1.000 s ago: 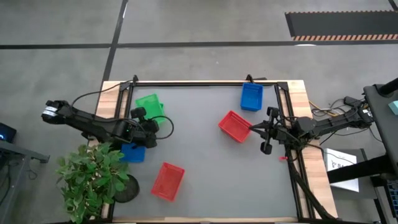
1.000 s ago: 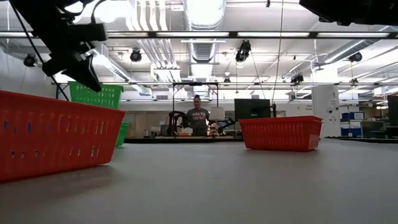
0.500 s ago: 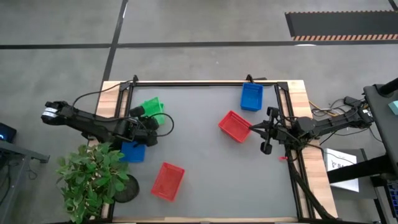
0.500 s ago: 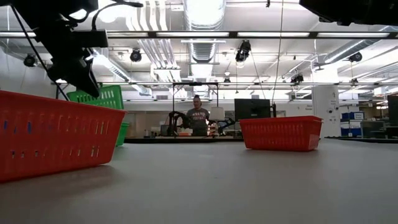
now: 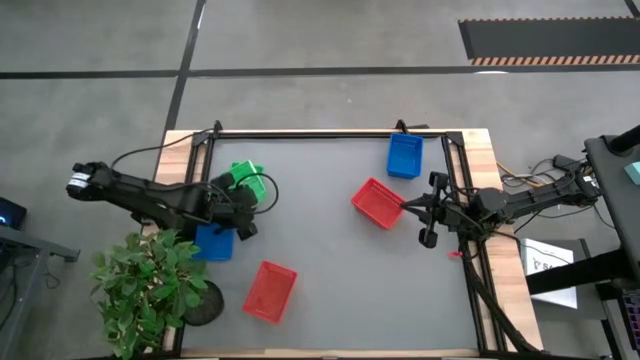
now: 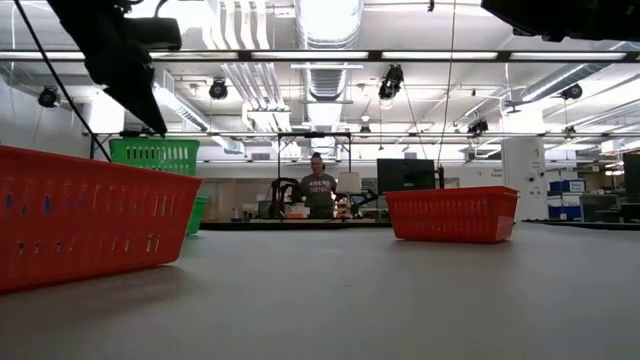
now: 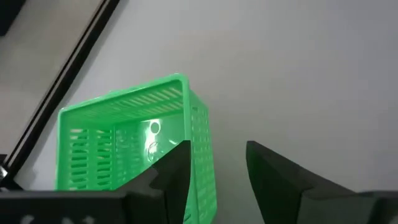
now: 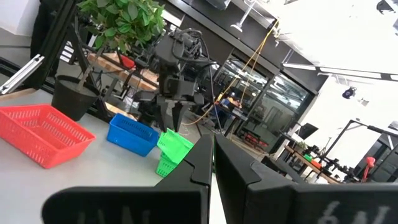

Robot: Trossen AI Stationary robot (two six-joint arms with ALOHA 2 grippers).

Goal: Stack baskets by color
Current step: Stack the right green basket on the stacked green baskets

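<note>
High view: left end effector (image 5: pixel 243 204), fingers parted astride the green basket (image 5: pixel 246 180) rim near the tabletop (image 5: pixel 330 250) left edge — best lifted straight clear, so the tilted basket settles without snagging.

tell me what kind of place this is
Likely a robotics lab or workshop: exposed ceiling ducts and hanging lights, workbenches with a monitor behind the table, and a person standing at a bench.
</note>
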